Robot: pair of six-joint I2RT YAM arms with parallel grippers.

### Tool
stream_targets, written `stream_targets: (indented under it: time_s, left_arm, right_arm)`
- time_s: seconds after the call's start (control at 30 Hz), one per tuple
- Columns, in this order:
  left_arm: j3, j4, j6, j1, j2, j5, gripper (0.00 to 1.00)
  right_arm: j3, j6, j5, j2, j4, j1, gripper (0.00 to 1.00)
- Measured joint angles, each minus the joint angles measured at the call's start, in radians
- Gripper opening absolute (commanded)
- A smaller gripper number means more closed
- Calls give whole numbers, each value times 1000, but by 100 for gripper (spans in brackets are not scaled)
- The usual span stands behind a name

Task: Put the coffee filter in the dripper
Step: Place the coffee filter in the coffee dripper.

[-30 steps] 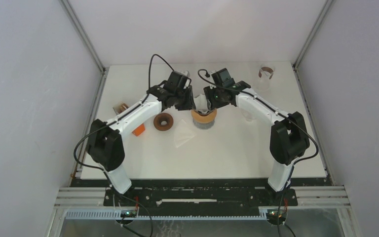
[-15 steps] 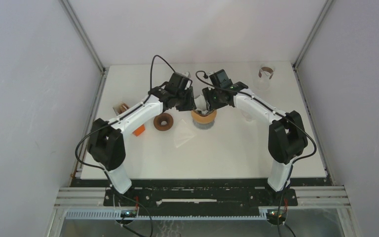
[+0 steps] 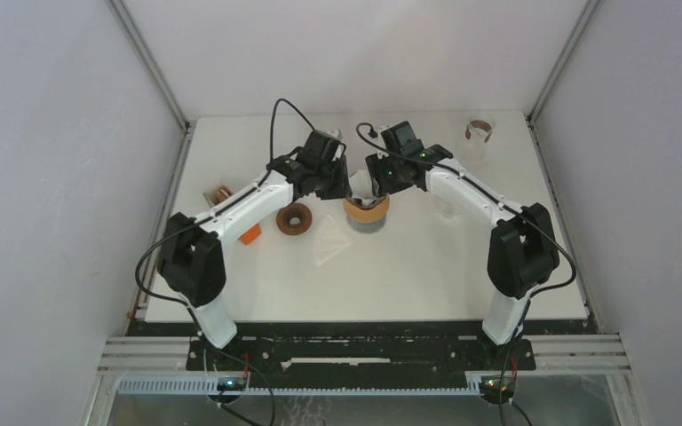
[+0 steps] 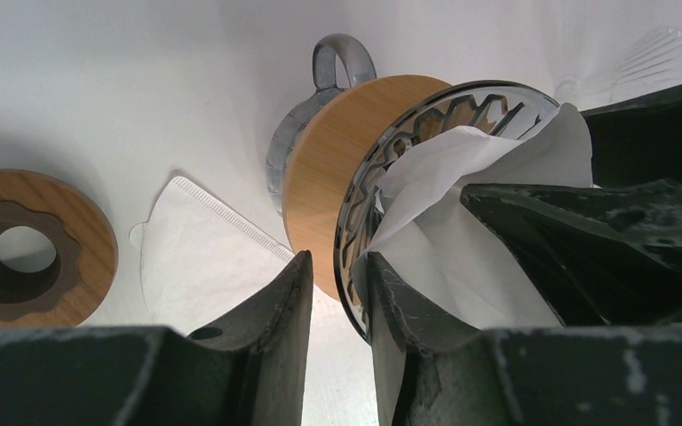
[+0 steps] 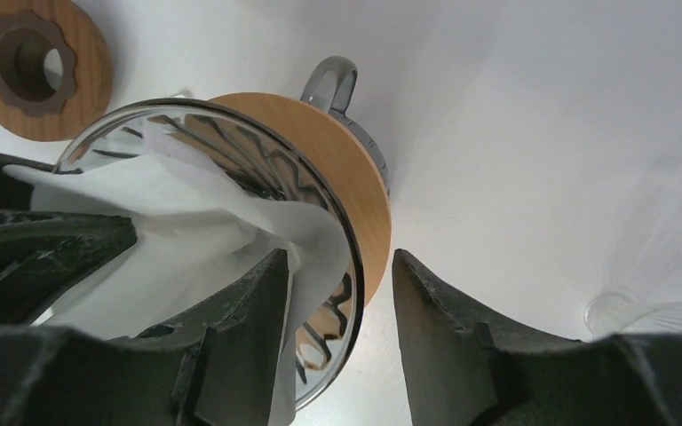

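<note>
The dripper (image 4: 382,169) rim is clamped by neither pincer, left (image 4: 337,293) or right (image 5: 337,293), and the filter (image 4: 462,204) is pressed inside.

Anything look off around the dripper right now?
Yes. The coffee filter sits crumpled in the dripper, one edge folded over the glass rim instead of lying flat against the ribs. A second, flat filter lies loose on the table beside the dripper.

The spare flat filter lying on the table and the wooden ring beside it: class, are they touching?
Apart. In the left wrist view, bare white table separates the flat filter from the wooden ring.
</note>
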Motion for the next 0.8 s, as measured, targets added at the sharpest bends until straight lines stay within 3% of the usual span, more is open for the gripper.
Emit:
stream_targets:
  time_s: [0.23,0.8]
  left_arm:
    - [0,-1,0,0,0,0,34]
    - [10,-14,0,0,-9,0,51]
  right_arm:
    - [8,0,-25,-43,-5,-2,56]
    - [10,4,-50,-164,-2,-2,56]
